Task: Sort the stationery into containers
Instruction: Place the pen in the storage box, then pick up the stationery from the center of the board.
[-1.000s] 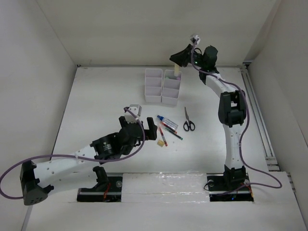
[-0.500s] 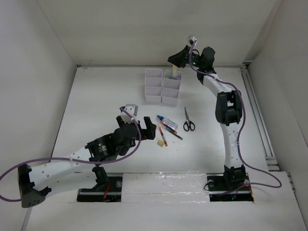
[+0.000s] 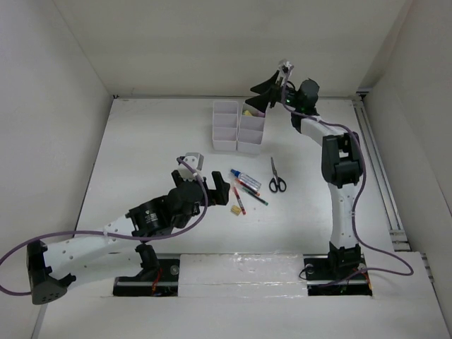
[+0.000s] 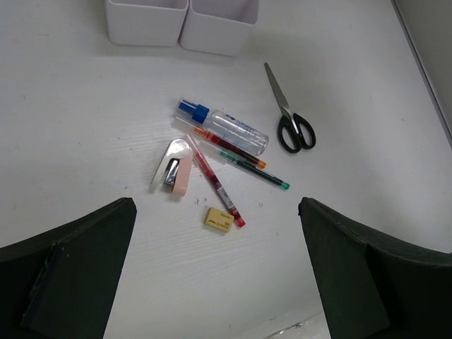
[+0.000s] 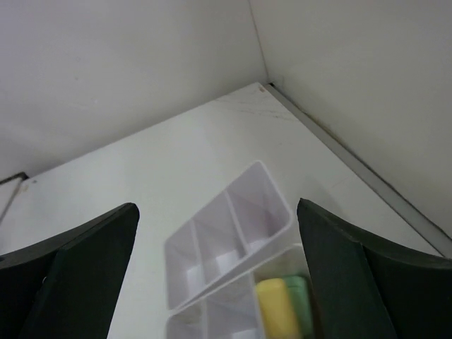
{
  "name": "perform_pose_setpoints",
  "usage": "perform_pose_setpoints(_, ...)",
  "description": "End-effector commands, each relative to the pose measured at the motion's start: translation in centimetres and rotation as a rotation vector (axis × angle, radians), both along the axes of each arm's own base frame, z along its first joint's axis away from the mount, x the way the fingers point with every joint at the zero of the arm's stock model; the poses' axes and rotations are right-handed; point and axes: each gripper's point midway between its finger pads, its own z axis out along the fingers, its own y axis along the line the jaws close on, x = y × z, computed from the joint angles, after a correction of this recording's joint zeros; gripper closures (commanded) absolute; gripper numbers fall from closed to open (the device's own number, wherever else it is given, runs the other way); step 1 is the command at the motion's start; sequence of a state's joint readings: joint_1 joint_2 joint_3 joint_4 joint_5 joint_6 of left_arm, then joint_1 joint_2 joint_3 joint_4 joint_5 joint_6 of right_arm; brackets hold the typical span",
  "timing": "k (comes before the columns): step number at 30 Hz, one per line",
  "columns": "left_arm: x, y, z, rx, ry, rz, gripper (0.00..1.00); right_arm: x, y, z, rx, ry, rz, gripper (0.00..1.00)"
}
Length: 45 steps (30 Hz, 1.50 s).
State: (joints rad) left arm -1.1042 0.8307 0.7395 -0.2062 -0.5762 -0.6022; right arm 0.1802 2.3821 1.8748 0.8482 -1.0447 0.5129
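The white counter [image 3: 141, 141] fills the booth; two arms are bolted at its near edge. The left arm lies low across it, its end effector [image 4: 219, 268] released, fingers spread wide over the loose stationery and touching none of it. The right arm reaches up and far back, its end effector [image 5: 219, 233] likewise released and empty, hanging above the far end of the white organizer tray [image 3: 226, 127].

The tray sits toward the back of the counter; in the far compartment of its right column stand a yellow highlighter [image 5: 272, 307] and a green highlighter [image 5: 296, 304], side by side.

Nearer the arms, the black-handled scissors [image 4: 286, 116] lie shut, apart to the right of the cluster; the blue-capped bottle [image 4: 222, 126] lies slantwise, an orange-tipped pen [image 4: 229, 147] just beside it, then a green-tipped pen [image 4: 254, 173]; a red pen [image 4: 215, 185] runs toward the near edge; a small pink and silver item [image 4: 175, 169] rests left of it; a tiny yellow eraser [image 4: 219, 219] sits by the red pen's near tip.
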Motion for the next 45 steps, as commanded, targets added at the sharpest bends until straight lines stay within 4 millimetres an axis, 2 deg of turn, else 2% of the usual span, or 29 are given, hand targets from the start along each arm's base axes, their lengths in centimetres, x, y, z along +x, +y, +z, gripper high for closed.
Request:
perform_pose_setpoints(1, 0.3, -0.6, 1.0, -0.025, -0.008, 0.004, 0.00, -6.2, -0.7, 12.5, 0.132, -0.319, 0.016, 0.00)
perform_pose_setpoints(2, 0.2, -0.6, 1.3, -0.033, -0.004, 0.007, 0.00, -6.8, -1.5, 11.3, 0.143, -0.269, -0.001, 0.00)
perform_pose_setpoints(3, 0.3, -0.8, 1.0, -0.034, 0.006, 0.012, 0.00, -8.8, -1.9, 13.6, 0.173, -0.283, 0.006, 0.00)
perform_pose_setpoints(6, 0.4, -0.8, 1.4, -0.035, 0.029, 0.032, 0.00, -11.8, -3.0, 14.2, 0.178, -0.245, -0.009, 0.00)
perform_pose_setpoints(9, 0.6, -0.3, 1.8, -0.049, 0.061, 0.096, 0.00, -10.8, -3.6, 9.8, 0.096, 0.019, -0.126, 0.00)
perform_pose_setpoints(10, 0.7, -0.2, 1.8, -0.048, 0.075, 0.120, 0.00, -11.2, -4.3, 10.0, 0.031, -0.032, -0.186, 0.00)
perform_pose_setpoints(11, 1.2, 0.3, 1.9, -0.075, 0.090, 0.181, 0.00, -11.7, -4.0, 6.8, -0.052, 0.096, -0.210, 0.00)
perform_pose_setpoints(12, 1.0, 1.1, 1.5, -0.055, 0.113, 0.212, 0.00, -11.9, -3.4, 5.6, -0.103, 0.116, -0.275, 0.00)
perform_pose_setpoints(14, 1.4, 2.0, 2.2, -0.097, 0.134, 0.288, 0.00, -14.0, -3.9, 3.1, -0.242, 0.127, -0.356, 0.00)
perform_pose_setpoints(15, 1.8, 2.5, 1.9, -0.113, 0.156, 0.313, 0.00, -14.1, -4.5, 2.7, -0.263, 0.130, -0.437, 0.00)
perform_pose_setpoints(16, 1.8, 2.1, 2.4, -0.144, 0.161, 0.308, 0.00, -15.4, -4.8, 0.9, -0.289, 0.167, -0.458, 0.00)
perform_pose_setpoints(17, 1.8, 2.1, 2.4, -0.144, 0.161, 0.308, 0.00, -16.6, -5.3, 2.7, -0.254, 0.163, -0.497, 0.00)
perform_pose_setpoints(18, 1.8, 1.1, 2.6, -0.176, 0.180, 0.297, 0.00, -17.3, -7.4, 3.2, -0.254, 0.192, -0.613, 0.00)
perform_pose_setpoints(19, 1.9, 0.9, 2.2, -0.175, 0.191, 0.305, 0.00, -17.1, -8.0, 2.3, -0.274, 0.234, -0.669, 0.00)
perform_pose_setpoints(20, 2.1, 0.3, 2.7, -0.196, 0.201, 0.303, 0.00, -18.1, -9.1, 4.4, -0.253, 0.205, -0.731, 0.00)
perform_pose_setpoints(21, 2.3, -0.2, 2.7, -0.205, 0.209, 0.311, 0.00, -19.0, -10.0, 3.5, -0.305, 0.241, -0.779, 0.00)
perform_pose_setpoints(22, 2.6, -0.8, 1.8, -0.180, 0.230, 0.325, 0.00, -19.2, -11.2, 4.1, -0.332, 0.225, -0.848, 0.00)
perform_pose_setpoints(23, 2.8, -1.1, 2.2, -0.178, 0.245, 0.338, 0.00, -19.9, -10.8, 6.0, -0.342, 0.189, -0.847, 0.00)
perform_pose_setpoints(24, 3.0, -1.4, 2.2, -0.200, 0.262, 0.370, 0.00, -20.4, -10.9, 6.4, -0.392, 0.160, -0.842, 0.00)
perform_pose_setpoints(26, 3.4, -1.7, 1.3, -0.171, 0.286, 0.408, 0.00, -22.0, -9.9, 5.8, -0.479, 0.158, -0.759, 0.00)
perform_pose_setpoints(27, 3.7, -1.8, 2.0, -0.189, 0.281, 0.424, 0.00, -22.1, -9.3, 5.3, -0.512, 0.152, -0.729, 0.00)
perform_pose_setpoints(30, 3.8, -1.0, 2.2, -0.224, 0.288, 0.500, 0.00, -23.1, -6.4, 1.7, -0.611, 0.192, -0.599, 0.01)
perform_pose_setpoints(31, 3.9, -0.2, 2.9, -0.265, 0.273, 0.541, 0.00, -23.1, -5.4, -1.2, -0.682, 0.236, -0.552, 0.04)
perform_pose_setpoints(33, 4.0, 0.8, 3.1, -0.257, 0.250, 0.575, 0.00, -23.8, -3.1, -3.7, -0.734, 0.259, -0.477, 0.06)
perform_pose_setpoints(34, 3.9, 1.5, 3.5, -0.256, 0.232, 0.587, 0.00, -24.3, -2.4, -6.9, -0.792, 0.300, -0.441, 0.07)
perform_pose_setpoints(38, 6.6, 4.3, 3.7, -0.236, 0.226, 0.600, 0.00, -25.0, -0.5, -11.7, -0.867, 0.348, -0.417, 0.10)
perform_pose_setpoints(40, 8.2, 5.6, 4.3, -0.263, 0.221, 0.545, 0.00, -24.7, 0.3, -12.7, -0.865, 0.340, -0.406, 0.14)
perform_pose_setpoints(41, 8.4, 6.3, 3.0, -0.248, 0.238, 0.542, 0.00, -24.5, 0.6, -13.5, -0.869, 0.354, -0.407, 0.15)
perform_pose_setpoints(45, 8.8, 8.2, 1.5, -0.219, 0.257, 0.536, 0.00, -23.9, 1.2, -14.4, -0.868, 0.357, -0.398, 0.18)
